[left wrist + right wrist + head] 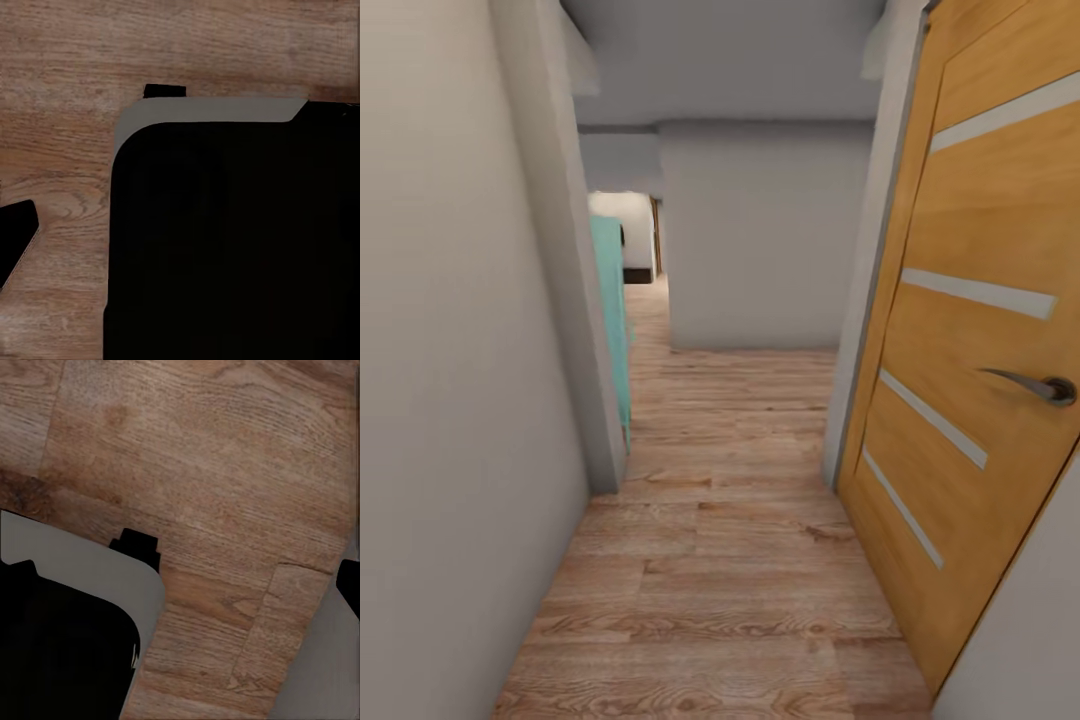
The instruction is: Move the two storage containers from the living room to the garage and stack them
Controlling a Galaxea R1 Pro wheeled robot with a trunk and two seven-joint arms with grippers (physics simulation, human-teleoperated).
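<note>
The two storage containers are out of view, and so is the garage. I am in a narrow corridor with a light wood-plank floor [720,560]. Both wrist views look down at these planks past my own black, grey-edged base [232,240] [60,645]. A dark tip [15,240] at the edge of the left wrist view and another [349,585] in the right wrist view may be single fingers. Whether either gripper is open or shut cannot be told, and nothing shows held.
An orange wooden door [980,350] with a metal handle [1040,385] stands open close on my right. A pale wall [460,400] runs along my left to a corner [575,300]. Beyond it is a teal object [612,310], then a grey wall [760,250] ahead.
</note>
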